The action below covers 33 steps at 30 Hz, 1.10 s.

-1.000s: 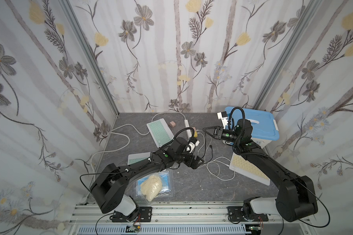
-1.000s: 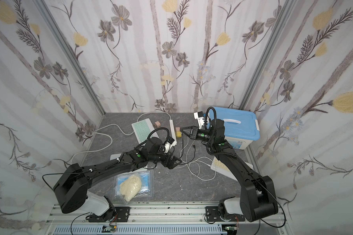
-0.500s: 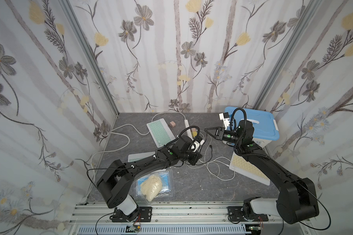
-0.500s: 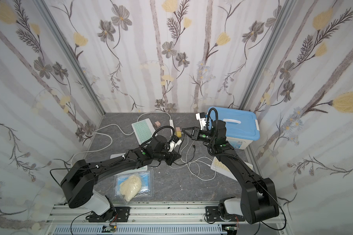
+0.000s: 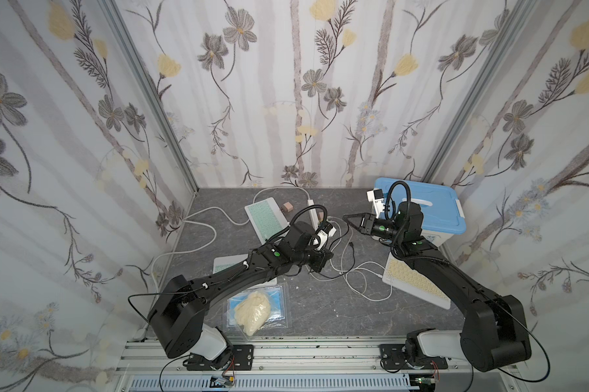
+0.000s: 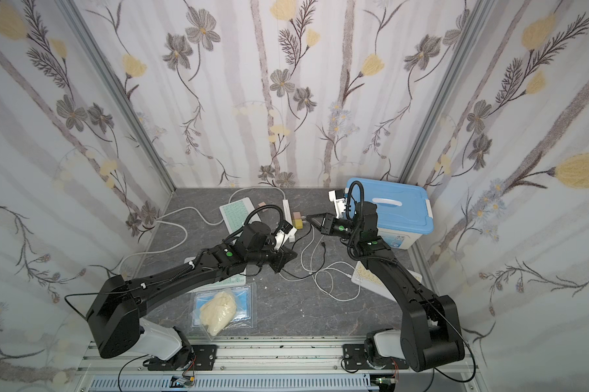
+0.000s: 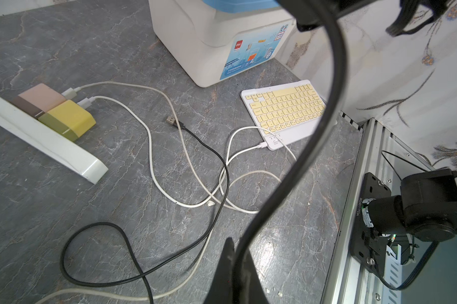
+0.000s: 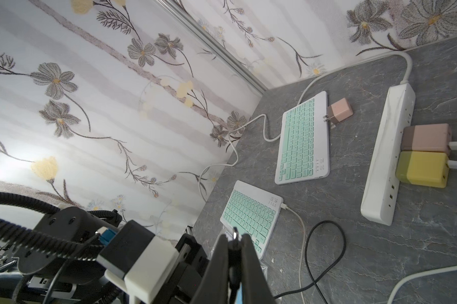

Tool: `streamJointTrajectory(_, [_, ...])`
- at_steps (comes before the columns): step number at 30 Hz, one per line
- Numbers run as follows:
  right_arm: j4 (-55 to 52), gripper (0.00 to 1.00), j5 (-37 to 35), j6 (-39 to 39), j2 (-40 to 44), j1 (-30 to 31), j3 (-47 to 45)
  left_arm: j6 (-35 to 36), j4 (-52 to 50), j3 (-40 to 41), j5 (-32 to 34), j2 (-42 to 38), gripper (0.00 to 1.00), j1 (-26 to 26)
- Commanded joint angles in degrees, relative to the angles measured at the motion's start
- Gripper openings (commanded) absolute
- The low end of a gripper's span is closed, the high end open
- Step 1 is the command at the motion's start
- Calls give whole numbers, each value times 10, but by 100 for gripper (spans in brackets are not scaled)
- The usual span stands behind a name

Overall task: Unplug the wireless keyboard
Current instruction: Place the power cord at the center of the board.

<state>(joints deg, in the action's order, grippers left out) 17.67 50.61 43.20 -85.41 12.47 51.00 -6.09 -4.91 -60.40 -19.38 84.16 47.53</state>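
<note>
Black plug [image 8: 233, 246] in near-shut right jaws, wrist-view only; left jaws closed, hold unclear.

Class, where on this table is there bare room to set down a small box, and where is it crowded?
Free: the front patch between plastic bag and yellow keyboard; the left patch between power cord and back green keyboard. Crowded: the centre, under tangled cables.
</note>
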Motion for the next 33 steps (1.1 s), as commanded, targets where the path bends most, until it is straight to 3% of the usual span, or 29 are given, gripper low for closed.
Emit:
streamJointTrajectory(1, [-33, 44, -23, -54, 6, 1, 12, 1, 7, -8, -7, -20, 0, -8])
streamJointTrajectory(9, [-20, 65, -80, -161, 45, 0, -50, -29, -41, -50, 25, -92, 0, -55])
streamJointTrajectory(13, [45, 69, -103, -169, 57, -1, -119, -30, -100, -116, 42, -107, 0, -86])
streamJointTrajectory(18, [67, 72, -111, -178, 56, -1, -139, -53, -144, -224, 63, -102, 0, -152])
streamJointTrajectory(26, [68, 72, -111, -177, 47, -1, -142, -107, -117, -389, 95, -51, 0, -264])
streamJointTrajectory(33, [53, 73, -112, -180, 48, -1, -141, -177, -81, -521, 66, 48, 0, -357])
